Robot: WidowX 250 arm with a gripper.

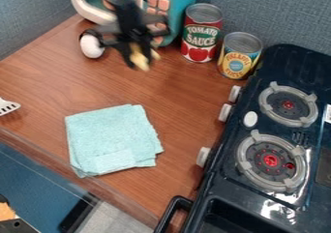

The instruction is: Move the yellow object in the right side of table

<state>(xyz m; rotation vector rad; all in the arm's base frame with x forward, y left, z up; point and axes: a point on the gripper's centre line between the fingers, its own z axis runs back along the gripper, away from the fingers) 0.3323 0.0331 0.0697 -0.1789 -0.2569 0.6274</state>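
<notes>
Claw (138, 57) w/ yellow obj. (140, 62); wood-grain tbl. (38, 77), sq. fuzzy cloth (111, 135).

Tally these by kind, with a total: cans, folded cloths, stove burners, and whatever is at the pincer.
Cans: 2
Folded cloth: 1
Stove burners: 2
Yellow object at the pincer, blurred: 1
Total: 6
</notes>
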